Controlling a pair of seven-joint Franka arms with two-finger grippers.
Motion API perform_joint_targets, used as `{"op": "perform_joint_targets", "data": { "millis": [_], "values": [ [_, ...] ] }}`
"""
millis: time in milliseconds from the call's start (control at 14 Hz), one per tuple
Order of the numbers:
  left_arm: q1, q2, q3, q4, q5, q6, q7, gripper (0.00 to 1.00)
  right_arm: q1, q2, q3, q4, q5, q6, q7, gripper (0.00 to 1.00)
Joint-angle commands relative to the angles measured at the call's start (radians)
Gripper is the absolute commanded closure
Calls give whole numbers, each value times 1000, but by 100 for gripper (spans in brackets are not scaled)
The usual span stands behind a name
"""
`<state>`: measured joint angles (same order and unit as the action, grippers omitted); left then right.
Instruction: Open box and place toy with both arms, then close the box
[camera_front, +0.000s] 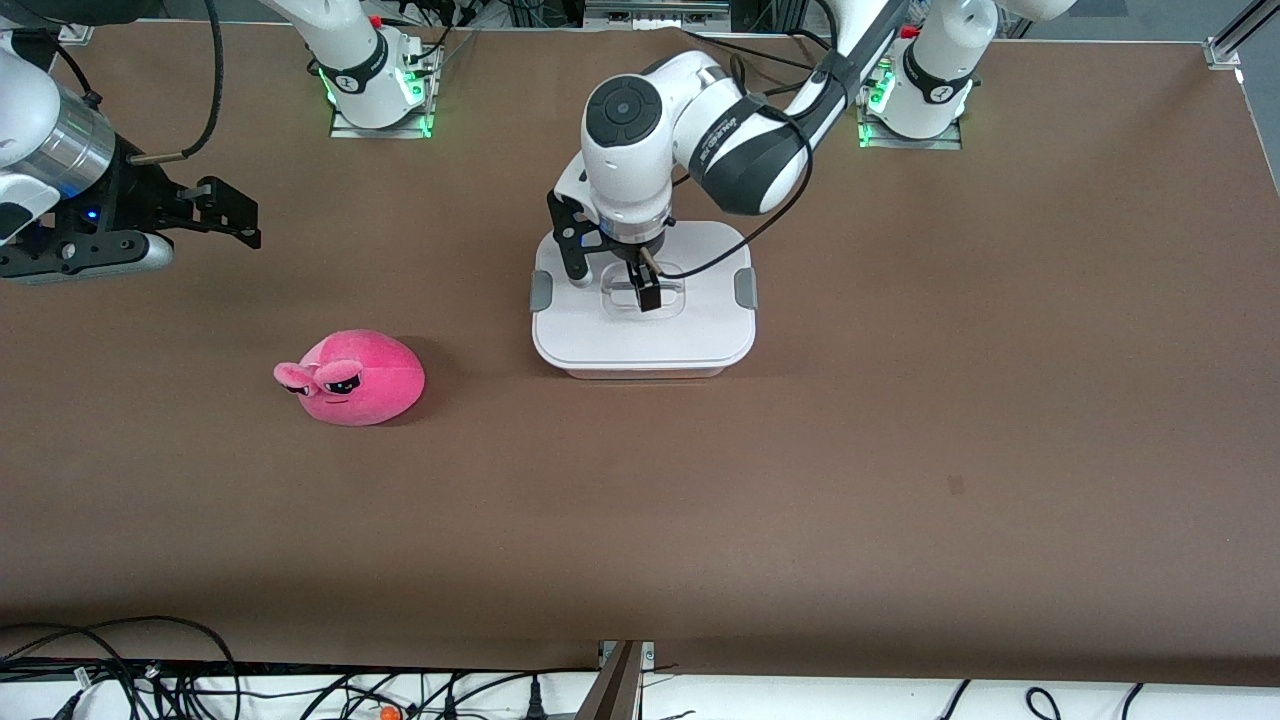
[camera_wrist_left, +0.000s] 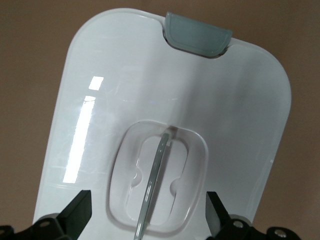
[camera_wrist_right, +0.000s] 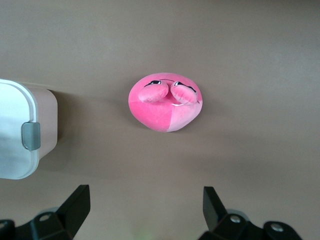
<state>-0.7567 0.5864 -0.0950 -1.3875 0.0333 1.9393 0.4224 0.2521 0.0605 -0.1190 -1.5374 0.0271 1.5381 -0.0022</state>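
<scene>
Hovering over closed box (camera_front: 643, 335), your left gripper (camera_front: 648, 292) straddled handle (camera_wrist_left: 154, 185), fingers apart; right gripper (camera_front: 222, 211) waited with fingers spread over table (camera_front: 900, 450), toy (camera_front: 352, 378) untouched.

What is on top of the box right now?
The white lid sits on the box, and the left gripper is open over its clear handle. The lid hides the inside.

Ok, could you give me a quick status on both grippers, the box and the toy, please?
Left gripper open, straddling the handle on the box, lid on. Right gripper open, over bare table. Toy untouched. Nothing in the way.
</scene>
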Motion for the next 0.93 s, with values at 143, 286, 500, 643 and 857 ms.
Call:
{"op": "perform_joint_targets", "data": {
  "millis": [143,286,500,643,857],
  "values": [
    [-18,20,1,-2,60,15,24,0,-5,-7,2,-10,1,11,-12,0],
    [-19,23,1,-7,60,16,22,0,-5,-7,1,-10,1,11,-12,0],
    [-18,20,1,-8,57,9,12,0,-5,-5,2,-15,1,13,-13,0],
    [-18,20,1,-8,57,4,21,29,-5,-5,2,-17,1,13,-12,0],
    [-27,16,1,-7,59,-19,1,72,-5,-5,2,-18,1,17,-12,0]
  ]
}}
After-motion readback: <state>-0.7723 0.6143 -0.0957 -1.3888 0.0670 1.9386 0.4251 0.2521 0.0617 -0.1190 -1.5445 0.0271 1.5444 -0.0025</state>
